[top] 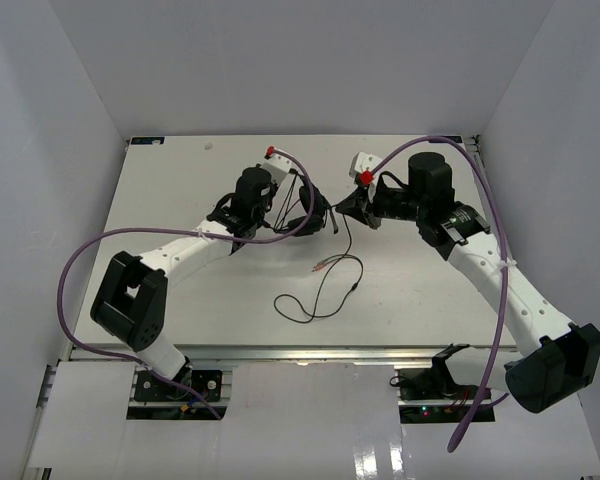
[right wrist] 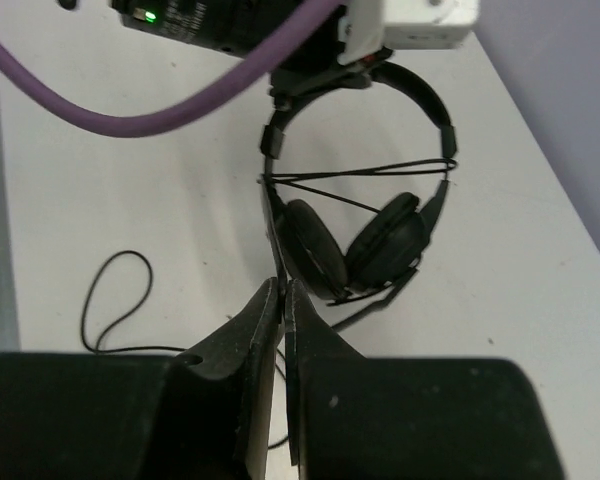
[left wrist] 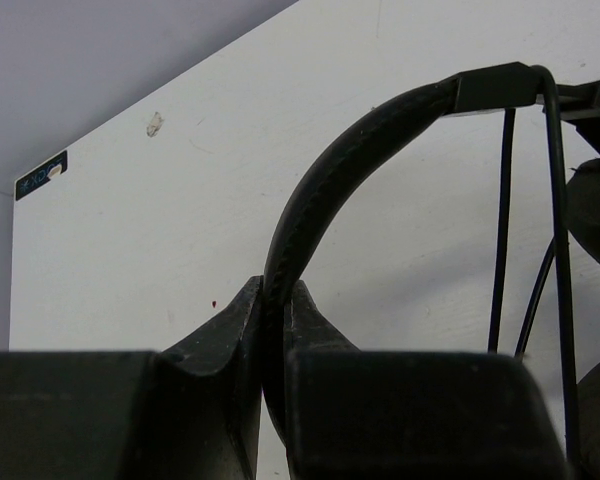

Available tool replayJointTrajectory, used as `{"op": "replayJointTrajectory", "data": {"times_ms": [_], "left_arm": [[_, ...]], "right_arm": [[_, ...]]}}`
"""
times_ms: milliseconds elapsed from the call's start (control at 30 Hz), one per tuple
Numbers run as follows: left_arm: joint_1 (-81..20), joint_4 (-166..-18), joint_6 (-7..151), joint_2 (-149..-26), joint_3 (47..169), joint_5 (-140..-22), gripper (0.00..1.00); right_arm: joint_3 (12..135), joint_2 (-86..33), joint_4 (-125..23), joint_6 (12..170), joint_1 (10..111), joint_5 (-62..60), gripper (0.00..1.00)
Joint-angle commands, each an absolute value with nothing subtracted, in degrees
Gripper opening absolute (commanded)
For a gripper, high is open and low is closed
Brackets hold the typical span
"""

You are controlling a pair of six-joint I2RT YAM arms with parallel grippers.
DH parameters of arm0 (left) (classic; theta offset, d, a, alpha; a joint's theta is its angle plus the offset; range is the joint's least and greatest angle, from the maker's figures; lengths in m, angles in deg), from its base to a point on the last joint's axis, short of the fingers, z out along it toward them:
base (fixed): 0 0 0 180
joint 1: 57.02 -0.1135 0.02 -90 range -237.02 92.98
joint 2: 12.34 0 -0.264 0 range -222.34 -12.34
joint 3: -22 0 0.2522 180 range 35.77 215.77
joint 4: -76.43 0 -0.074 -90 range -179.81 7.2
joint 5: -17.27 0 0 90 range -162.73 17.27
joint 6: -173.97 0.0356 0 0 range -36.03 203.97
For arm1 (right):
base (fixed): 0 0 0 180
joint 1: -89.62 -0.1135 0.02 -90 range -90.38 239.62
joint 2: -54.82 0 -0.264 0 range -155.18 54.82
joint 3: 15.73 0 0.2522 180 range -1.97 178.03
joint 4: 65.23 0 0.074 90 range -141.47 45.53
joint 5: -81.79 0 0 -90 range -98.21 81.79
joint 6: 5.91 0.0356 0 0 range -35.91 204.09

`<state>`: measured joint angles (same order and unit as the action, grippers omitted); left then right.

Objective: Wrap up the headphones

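Note:
The black headphones stand at the table's middle, held up between my two grippers. My left gripper is shut on the thin headband; its fingers pinch the band in the left wrist view. My right gripper is shut on the thin dark cord just beside the ear cups. Cord strands run across the headband above the cups. The loose cord trails in loops toward the near edge and ends in small plugs.
The thick purple arm cable of the left arm crosses the top of the right wrist view. Another purple cable arcs over the right arm. White walls close in the table at the back and both sides.

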<state>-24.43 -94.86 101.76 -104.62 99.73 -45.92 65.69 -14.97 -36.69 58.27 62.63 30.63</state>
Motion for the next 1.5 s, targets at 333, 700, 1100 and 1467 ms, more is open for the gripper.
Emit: {"op": "replayJointTrajectory", "data": {"times_ms": [333,700,1100,1467], "left_arm": [[-25.2,-98.6,110.7,-87.1,85.0,-64.7,0.00],[-22.7,-93.4,102.3,-81.7,84.6,-87.4,0.00],[-22.7,-92.0,100.6,-82.2,87.2,-82.5,0.00],[-22.8,-91.2,100.3,-81.2,89.1,-81.2,0.00]], "right_arm": [[70.6,-18.5,-41.0,42.5,63.5,13.9,0.08],[70.9,-25.2,-48.8,49.7,63.6,17.9,0.08],[63.2,-19.3,-54.8,55.0,67.7,23.4,0.08],[59.6,-19.5,-55.7,55.4,70.9,25.2,0.08]]}}
